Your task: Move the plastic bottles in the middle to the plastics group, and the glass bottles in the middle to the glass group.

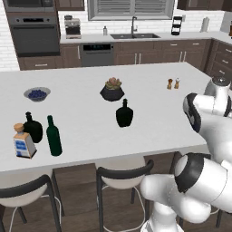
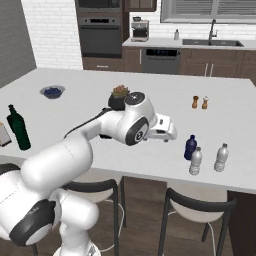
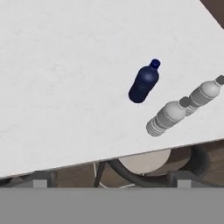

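A squat black flask [image 1: 124, 114] stands alone in the middle of the white island counter [image 1: 149, 122]. At the left front edge, the glass group holds another black flask [image 1: 31, 128], a tall dark green bottle [image 1: 54, 136] [image 2: 18, 128] and a square cork-stoppered bottle [image 1: 23, 142]. Over on the right, the plastics group has a dark blue bottle [image 2: 190, 147] [image 3: 144, 82] and two clear plastic bottles [image 2: 196, 161] [image 2: 221, 157] [image 3: 168, 117] [image 3: 203, 94]. My gripper [image 2: 169, 133] hovers over the counter just left of the plastics group, open and holding nothing.
A potted succulent [image 1: 112, 89] sits behind the middle flask. A bowl of blueberries [image 1: 37, 94] is at the back left, with salt and pepper shakers [image 1: 173, 84] at the back right. Stools [image 1: 122, 174] stand under the front edge.
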{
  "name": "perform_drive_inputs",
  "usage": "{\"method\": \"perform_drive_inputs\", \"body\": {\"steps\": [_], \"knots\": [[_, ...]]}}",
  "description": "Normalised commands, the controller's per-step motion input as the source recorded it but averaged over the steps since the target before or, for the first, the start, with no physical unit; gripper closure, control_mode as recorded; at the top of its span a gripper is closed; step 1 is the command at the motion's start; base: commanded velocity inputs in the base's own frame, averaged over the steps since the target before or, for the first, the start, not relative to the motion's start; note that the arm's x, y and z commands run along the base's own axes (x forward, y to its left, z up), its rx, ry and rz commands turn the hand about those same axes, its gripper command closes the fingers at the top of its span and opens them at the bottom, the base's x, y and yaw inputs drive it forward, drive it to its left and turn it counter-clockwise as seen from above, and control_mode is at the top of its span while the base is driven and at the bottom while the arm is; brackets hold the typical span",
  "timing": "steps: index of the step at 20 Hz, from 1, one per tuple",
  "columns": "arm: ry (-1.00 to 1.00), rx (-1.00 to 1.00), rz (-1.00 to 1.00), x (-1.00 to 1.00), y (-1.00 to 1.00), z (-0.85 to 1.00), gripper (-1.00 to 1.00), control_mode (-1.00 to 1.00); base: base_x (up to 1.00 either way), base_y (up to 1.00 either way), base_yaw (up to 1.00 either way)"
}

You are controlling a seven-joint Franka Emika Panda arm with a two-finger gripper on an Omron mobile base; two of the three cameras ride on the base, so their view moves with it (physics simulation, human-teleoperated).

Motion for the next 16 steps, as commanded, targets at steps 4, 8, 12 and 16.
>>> {"method": "perform_drive_inputs", "body": {"steps": [4, 8, 12, 16], "knots": [[0.09, 0.0, 0.07, 0.05, 1.0, 0.17, -1.0, -1.0, 0.0, 0.0, 0.0], [0.03, 0.0, 0.01, 0.2, 1.0, 0.26, -1.0, -1.0, 0.0, 0.0, 0.0], [0.02, 0.0, 0.0, 0.32, 1.0, 0.31, -1.0, -1.0, 0.0, 0.0, 0.0], [0.0, 0.01, 0.0, 0.33, 0.98, 0.32, -1.0, -1.0, 0.0, 0.0, 0.0]]}}
